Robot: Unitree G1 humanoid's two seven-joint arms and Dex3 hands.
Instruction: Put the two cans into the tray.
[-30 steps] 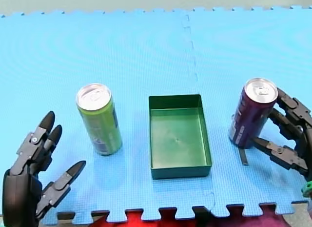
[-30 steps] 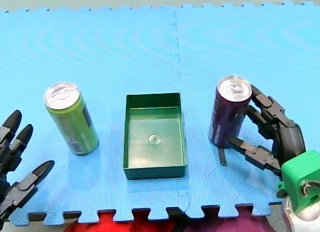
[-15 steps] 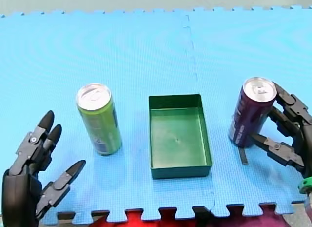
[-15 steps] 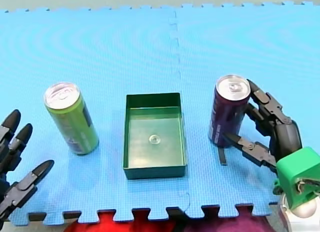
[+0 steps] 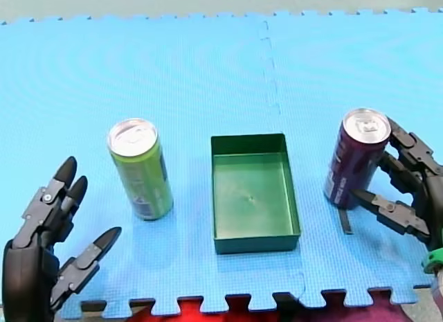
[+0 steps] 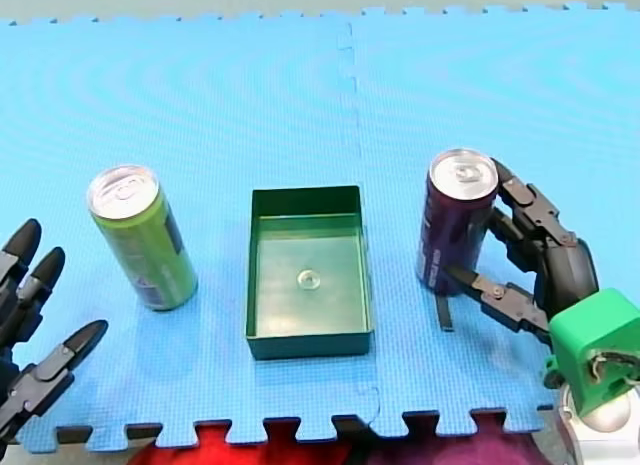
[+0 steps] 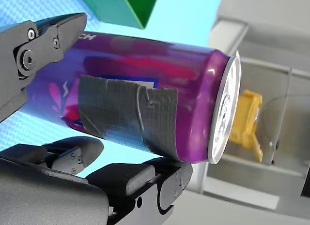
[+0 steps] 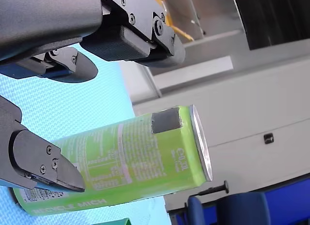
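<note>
Count: two cans, one tray, two robot hands, all over a blue foam mat [image 5: 173,66] of interlocking tiles.

Tray [image 5: 249,138]: dark green, rectangular, open-topped, at the centre of the frame, lying between the two cans and touching neither.

Green can [image 5: 142,171]: upright on the mat, left of centre, top unopened; it stands outside the tray, near its left wall.

Purple can [image 5: 354,159]: right of centre, outside the tray, leaning slightly; its base is at the mat.

Right hand [image 5: 408,180]: at the right edge of the frame, wrapped round the purple can; two fingers sit behind the can and the thumb crosses its lower front, so the hand is closed on it. In the first wrist view the same can lies between the fingers [image 7: 46,36], with a patch of grey tape [image 7: 126,113] stuck on its side.

Left hand [image 5: 45,253]: lower left corner of the frame, well apart from the green can; it holds nothing and is not closed.

Second wrist view: the green can sits between dark fingers [image 8: 131,38]; a small grey square [image 8: 165,120] is stuck near its top rim; whether any finger touches it I cannot tell.
</note>
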